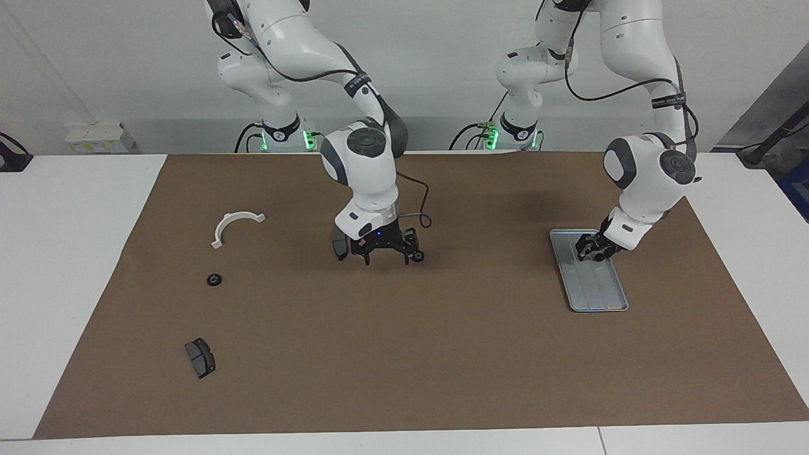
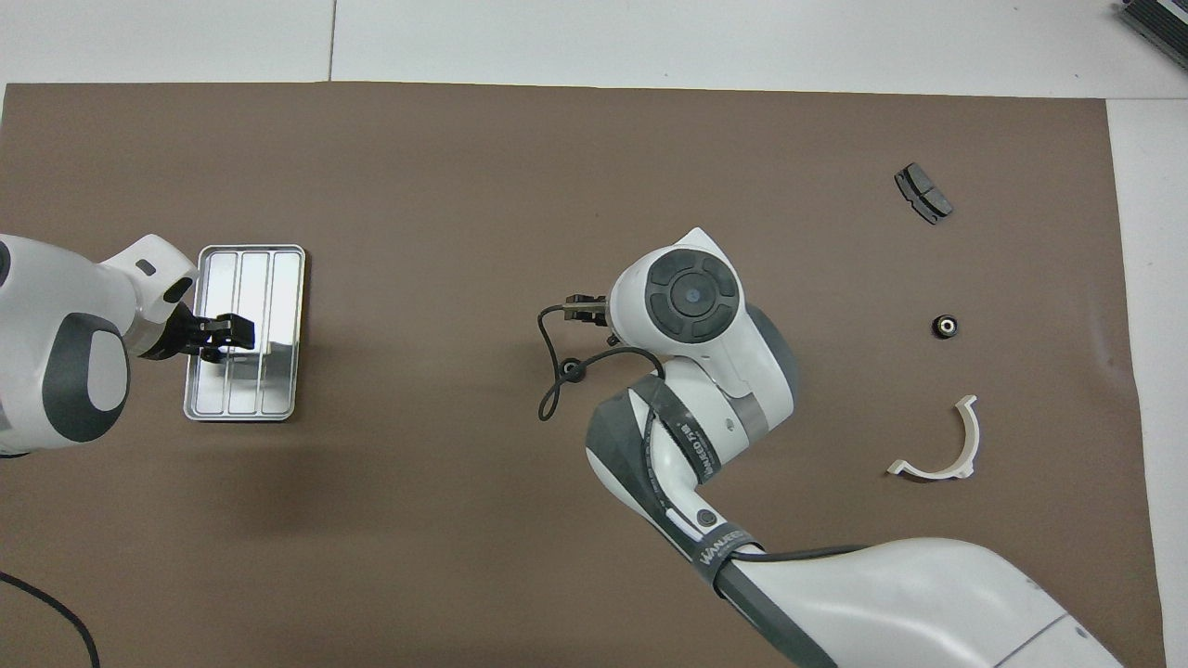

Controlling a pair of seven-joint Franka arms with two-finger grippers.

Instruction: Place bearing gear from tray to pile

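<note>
The silver grooved tray (image 1: 597, 292) (image 2: 243, 385) lies toward the left arm's end of the mat. My left gripper (image 1: 591, 248) (image 2: 221, 336) is low over the tray's middle; what is between its tips is hidden. A small black bearing gear (image 1: 214, 279) (image 2: 945, 326) lies on the mat between the white half-ring bracket (image 1: 235, 225) (image 2: 947, 445) and a dark grey brake pad (image 1: 200, 357) (image 2: 923, 193). My right gripper (image 1: 383, 251) hangs low over the mat's middle, partly hidden under its wrist in the overhead view. A dark grey piece (image 1: 339, 242) shows beside it.
The brown mat (image 1: 404, 354) covers most of the white table. A black cable (image 2: 554, 371) loops from the right wrist. The visible grooves of the tray hold nothing.
</note>
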